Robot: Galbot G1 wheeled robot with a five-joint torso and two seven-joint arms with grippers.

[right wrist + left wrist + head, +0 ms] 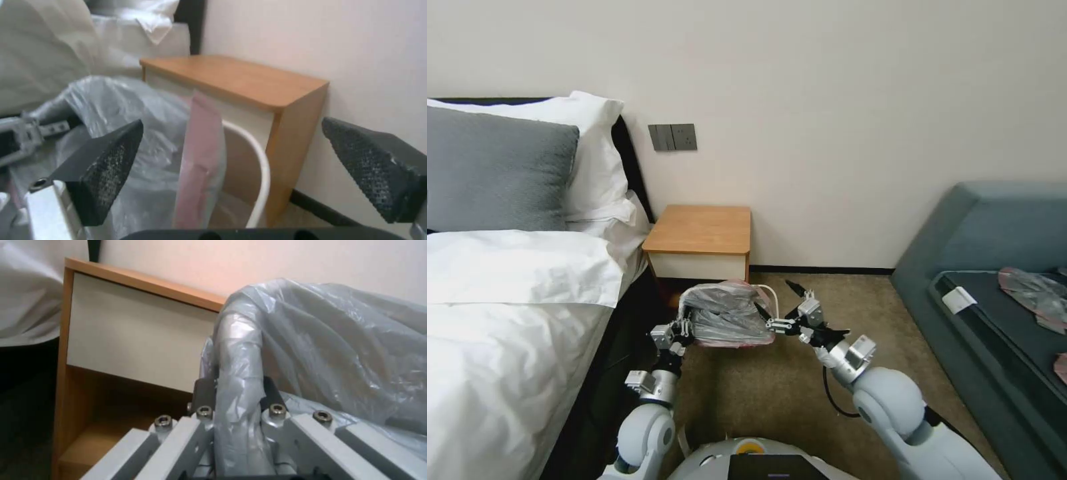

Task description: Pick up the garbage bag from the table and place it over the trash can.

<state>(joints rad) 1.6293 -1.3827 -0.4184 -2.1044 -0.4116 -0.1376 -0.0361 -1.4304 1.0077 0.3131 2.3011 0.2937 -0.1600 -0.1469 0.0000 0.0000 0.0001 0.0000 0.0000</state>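
- The garbage bag (728, 313) hangs in the air just in front of the nightstand (700, 230), already drawn over most of the trash can's cream rim, which peeks out at the bag's right side.
- The left gripper (684, 331) pinches the bag's left edge; in the left wrist view the rim, wrapped in grey film (238, 373), is held between its fingers.
- The right gripper (792, 308) sits at the bag's right edge, fingers spread wide; the right wrist view shows its black pads (111, 166) well apart, the pink edging (200, 156) and the bin's rim (260, 166) lying between them, nothing clamped.
- Risk one, as I read it: with one side held, the free side could sag or fold inward, and the mouth would miss the bare part of the rim.
- Risk two: the film is thin and wrinkly, so a hard tug against the rolled rim could tear it or slip it out of the left pinch.
- Risk three: the bin looks light, so a drag could tip or shove it towards the nightstand.
- Room to move: the nightstand's white drawer front (133, 336) stands close behind, the bed (507, 333) crowds the left arm, and open carpet (787, 393) lies to the right and nearer the robot, with the sofa (974, 267) well apart.
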